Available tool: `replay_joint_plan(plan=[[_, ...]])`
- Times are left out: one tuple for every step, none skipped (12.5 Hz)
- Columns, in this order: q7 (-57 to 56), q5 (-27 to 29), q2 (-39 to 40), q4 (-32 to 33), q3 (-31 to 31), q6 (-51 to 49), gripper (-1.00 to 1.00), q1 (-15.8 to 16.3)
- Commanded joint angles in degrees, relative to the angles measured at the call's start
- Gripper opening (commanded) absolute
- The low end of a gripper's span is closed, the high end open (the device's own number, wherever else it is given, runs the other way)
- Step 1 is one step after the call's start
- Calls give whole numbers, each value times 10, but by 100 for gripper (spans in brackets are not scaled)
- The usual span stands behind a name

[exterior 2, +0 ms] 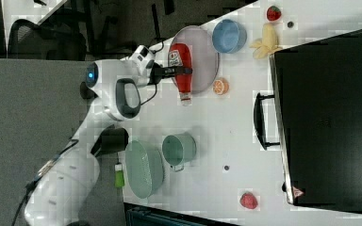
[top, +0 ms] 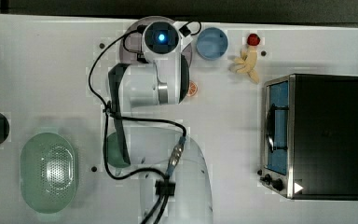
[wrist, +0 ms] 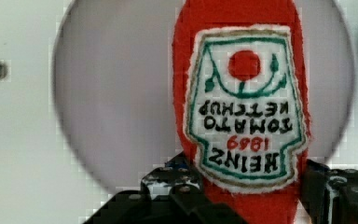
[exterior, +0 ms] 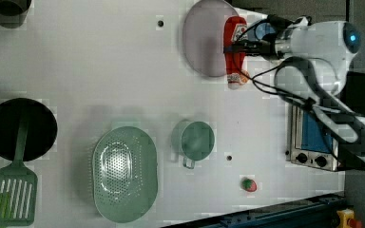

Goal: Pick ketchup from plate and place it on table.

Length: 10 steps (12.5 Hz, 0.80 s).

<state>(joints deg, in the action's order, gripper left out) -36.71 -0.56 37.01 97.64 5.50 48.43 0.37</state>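
Ketchup (wrist: 242,107) fills the wrist view closest to the lens, its label facing up, red body running between the two dark fingers (wrist: 177,196) of the claw (wrist: 247,200); the jaws stand about half open and pressed to either flank of the bottle, so I judge it gripped across its narrow width. In the left view, going left to right, the pale plate (exterior: 204,40) sits at the desk's (exterior: 100,66) far edge; the ketchup (exterior: 235,50) is held in the air, seen over the plate's right rim, whitish cap touching nothing; the claw (exterior: 240,46) reaches in from the right, crossing the bottle's long axis at right angles near mid-body. The lift under way likely depends on that crosswise hold staying centred, lest the bottle tip.
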Motion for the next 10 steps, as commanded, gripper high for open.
replay_joint_plan(plan=[[-8, 39, -103, -20, -2, -60, 20, -13], [-8, 42, -130, -19, -3, -90, 20, -17], [-8, 42, -157, -17, -7, -130, 20, -21], [-8, 42, -183, -15, -11, -180, 20, -25], [-8, 42, -208, -9, -17, -225, 20, -29], [-8, 42, -231, -1, -25, -256, 20, -32], [-8, 42, -254, 13, -34, -271, 20, -35], [-8, 42, -278, 36, -45, -273, 20, -38], [-8, 42, -300, 64, -55, -272, 20, -40], [-8, 42, -321, 95, -64, -271, 20, -41]])
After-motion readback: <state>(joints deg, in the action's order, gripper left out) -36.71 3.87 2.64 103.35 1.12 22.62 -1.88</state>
